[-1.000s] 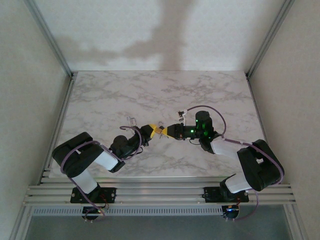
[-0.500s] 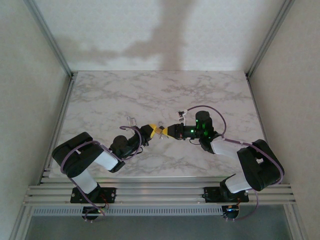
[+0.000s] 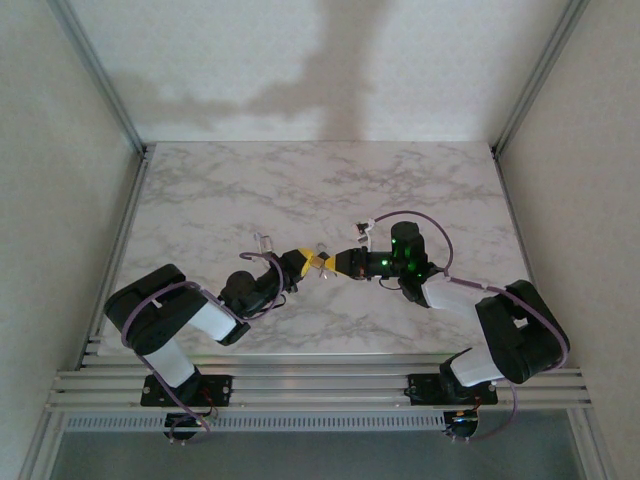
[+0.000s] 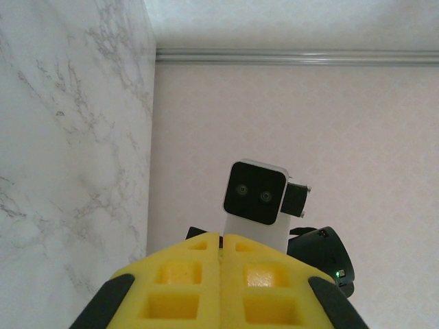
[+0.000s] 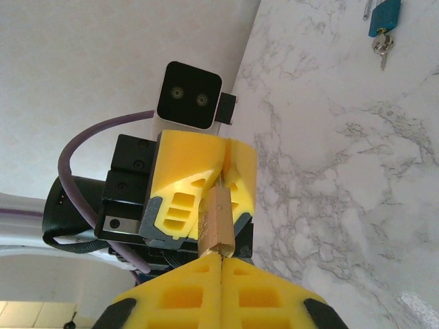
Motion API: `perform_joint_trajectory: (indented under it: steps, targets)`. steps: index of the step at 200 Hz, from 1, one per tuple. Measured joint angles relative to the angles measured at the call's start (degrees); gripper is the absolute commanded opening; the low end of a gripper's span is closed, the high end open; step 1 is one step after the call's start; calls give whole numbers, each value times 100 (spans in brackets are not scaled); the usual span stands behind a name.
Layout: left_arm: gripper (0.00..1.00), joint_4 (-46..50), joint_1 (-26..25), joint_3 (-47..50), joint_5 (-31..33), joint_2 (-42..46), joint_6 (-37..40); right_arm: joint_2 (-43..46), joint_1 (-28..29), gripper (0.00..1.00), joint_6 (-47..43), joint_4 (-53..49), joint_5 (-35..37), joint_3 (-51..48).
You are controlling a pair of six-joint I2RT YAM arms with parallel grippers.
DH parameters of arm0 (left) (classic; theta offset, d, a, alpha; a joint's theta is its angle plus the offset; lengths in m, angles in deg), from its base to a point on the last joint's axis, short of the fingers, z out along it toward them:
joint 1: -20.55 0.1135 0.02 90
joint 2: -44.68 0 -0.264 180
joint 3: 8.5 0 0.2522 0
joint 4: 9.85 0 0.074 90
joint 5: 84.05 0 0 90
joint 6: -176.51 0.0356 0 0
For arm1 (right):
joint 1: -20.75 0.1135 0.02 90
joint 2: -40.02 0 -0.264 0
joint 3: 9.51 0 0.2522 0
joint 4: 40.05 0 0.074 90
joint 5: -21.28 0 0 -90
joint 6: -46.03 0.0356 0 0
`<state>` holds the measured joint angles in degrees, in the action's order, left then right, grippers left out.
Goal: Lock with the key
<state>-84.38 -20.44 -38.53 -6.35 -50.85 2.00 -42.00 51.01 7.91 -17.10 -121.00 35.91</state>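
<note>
Held up off the bench (image 3: 230, 190), near its front middle: a small tan metal padlock, with the key at its right end. Pinched at one end by the left gripper (image 4: 221, 241), jaws pressed tight together with no gap. Pinched at the other end by the right gripper (image 5: 221, 266), jaws squeezed shut as well, yellow pads touching. Tip to tip, nose to nose, with just the tan padlock and its key between them. Seen from above, both bent in toward the middle, over the white marble top. Off on the bench, up in the corner of the right wrist view: a blue padlock (image 5: 385, 15), with little silver keys (image 5: 381, 46) hanging from it. Well apart from both grippers.
</note>
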Motion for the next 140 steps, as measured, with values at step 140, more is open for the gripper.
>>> perform_joint_trajectory:
  steps: [140]
  targets:
    - [0,-9,52,0,-127,0,-133,118,0,0,-164,-273,20,48]
